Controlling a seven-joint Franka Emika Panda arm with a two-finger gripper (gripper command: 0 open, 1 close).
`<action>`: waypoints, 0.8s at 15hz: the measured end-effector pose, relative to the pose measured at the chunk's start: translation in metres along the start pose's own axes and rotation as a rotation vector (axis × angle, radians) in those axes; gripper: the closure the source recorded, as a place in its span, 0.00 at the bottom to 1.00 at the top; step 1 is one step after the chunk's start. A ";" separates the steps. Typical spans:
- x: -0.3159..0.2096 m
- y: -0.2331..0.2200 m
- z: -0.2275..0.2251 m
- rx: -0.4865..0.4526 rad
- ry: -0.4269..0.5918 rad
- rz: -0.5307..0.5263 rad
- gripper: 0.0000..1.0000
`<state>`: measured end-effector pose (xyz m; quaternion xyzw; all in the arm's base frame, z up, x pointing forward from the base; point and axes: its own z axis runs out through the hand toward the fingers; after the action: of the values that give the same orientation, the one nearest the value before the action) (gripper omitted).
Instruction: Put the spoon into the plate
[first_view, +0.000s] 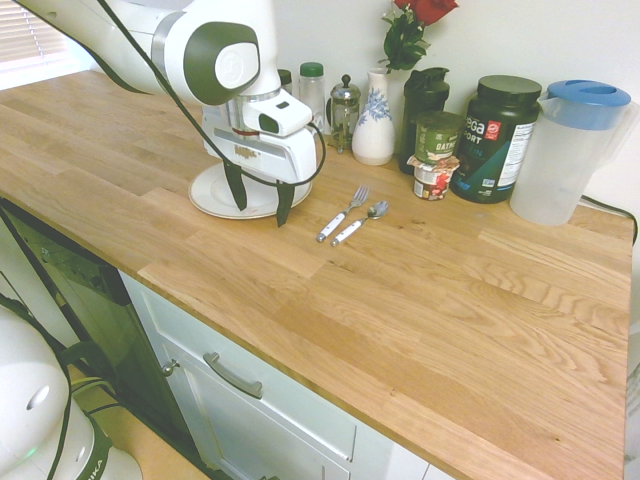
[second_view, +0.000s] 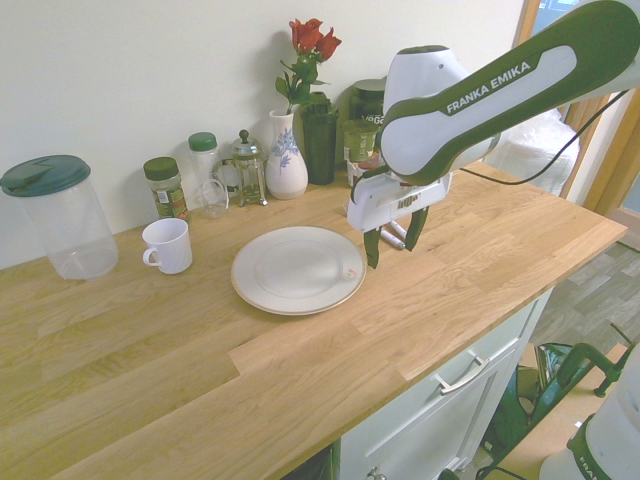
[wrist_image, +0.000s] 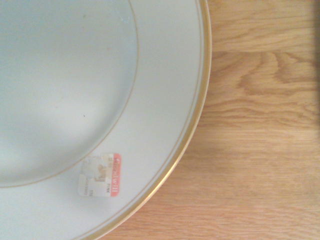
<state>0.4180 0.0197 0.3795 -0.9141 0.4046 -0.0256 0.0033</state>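
Beside the round white gold-rimmed plate (second_view: 299, 270) on the wooden counter (first_view: 440, 300) lie the white-handled metal spoon (first_view: 361, 223) and, right next to it, a white-handled metal fork (first_view: 343, 214). Wide apart, the gripper's (first_view: 260, 209) fingers hold nothing.

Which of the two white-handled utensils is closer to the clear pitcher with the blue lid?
The spoon: it has a rounded bowl, while the other has tines.

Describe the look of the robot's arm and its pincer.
The arm is white with dark green panels and "FRANKA EMIKA" lettered along one segment; a thin black cable runs beside it. The pincer has a boxy white body and two slim, dark, tapering fingers.
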 end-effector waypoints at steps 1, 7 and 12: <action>0.000 0.000 0.001 -0.001 -0.001 0.000 0.00; 0.044 0.009 -0.025 0.046 0.006 0.107 0.00; 0.129 0.023 -0.007 0.017 0.012 0.217 0.00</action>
<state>0.4872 -0.0914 0.3919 -0.8648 0.5008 -0.0340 0.0114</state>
